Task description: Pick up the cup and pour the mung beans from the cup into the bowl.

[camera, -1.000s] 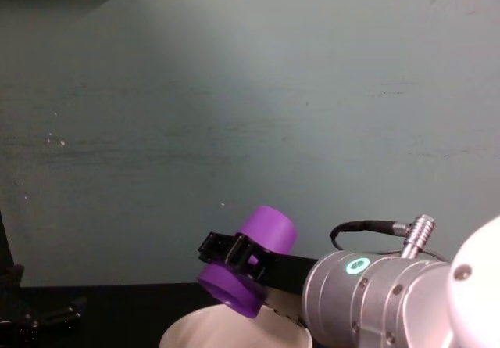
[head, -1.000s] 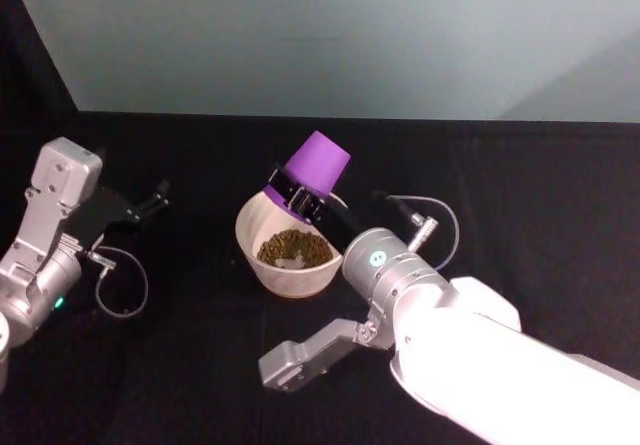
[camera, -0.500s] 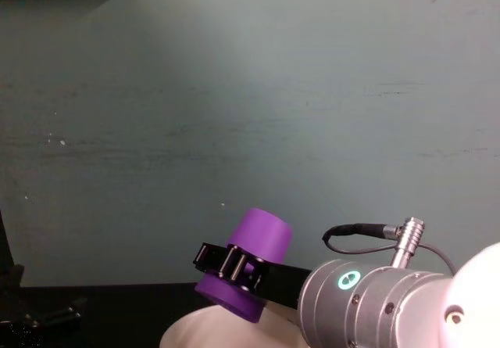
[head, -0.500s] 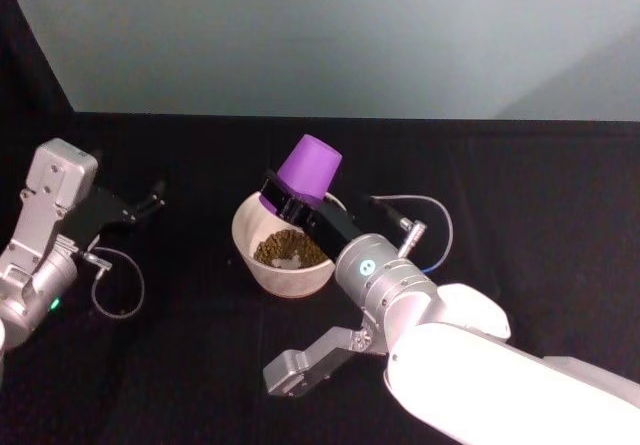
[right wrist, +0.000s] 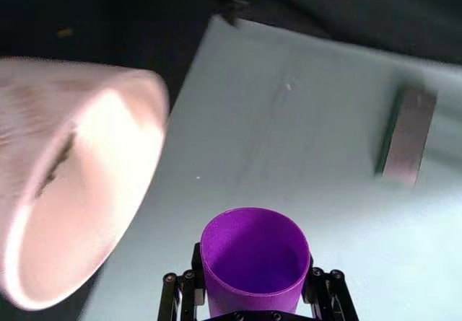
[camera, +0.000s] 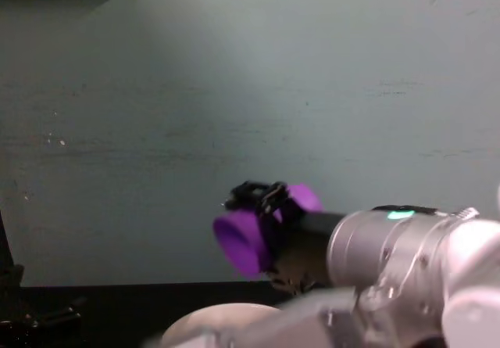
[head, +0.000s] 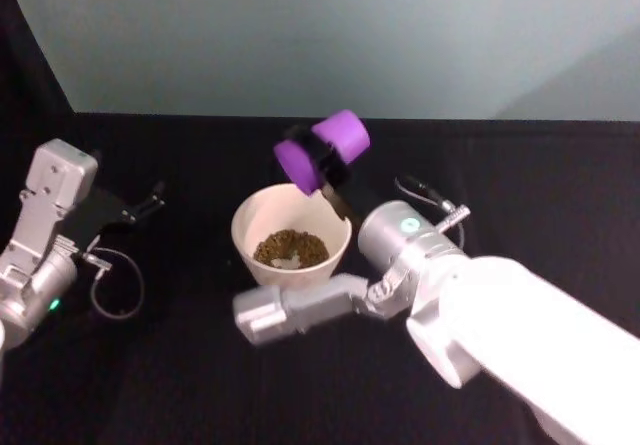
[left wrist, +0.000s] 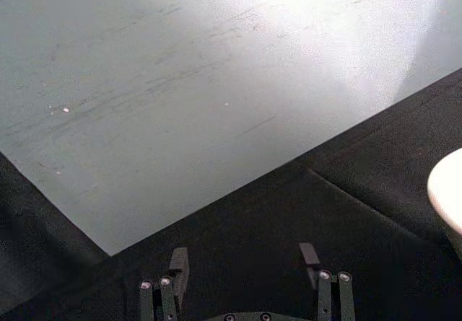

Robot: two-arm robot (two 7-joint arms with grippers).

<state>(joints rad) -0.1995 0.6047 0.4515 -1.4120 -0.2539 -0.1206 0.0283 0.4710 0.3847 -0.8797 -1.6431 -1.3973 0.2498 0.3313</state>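
Observation:
The purple cup [head: 322, 152] hangs on its side just above the far rim of the off-white bowl [head: 248, 250], its mouth facing left. My right gripper [head: 326, 157] is shut on the cup, black fingers on either side of it. The right wrist view looks into the cup [right wrist: 254, 257], whose inside appears empty, with the bowl [right wrist: 72, 191] blurred beside it. The mung beans [head: 291, 249] lie in a heap at the bowl's bottom. In the chest view the cup [camera: 254, 237] is above the bowl's rim [camera: 223, 315]. My left gripper [head: 150, 203] rests open at the far left.
A black cloth covers the table [head: 180, 365], and a pale wall [head: 330, 35] stands right behind the bowl. My right forearm [head: 500, 315] crosses the near right side. A loose cable [head: 115, 285] lies by the left arm.
The right wrist has rolled back, turning the cup from mouth-down over the bowl to lying sideways and a little higher. The left arm has stayed where it was.

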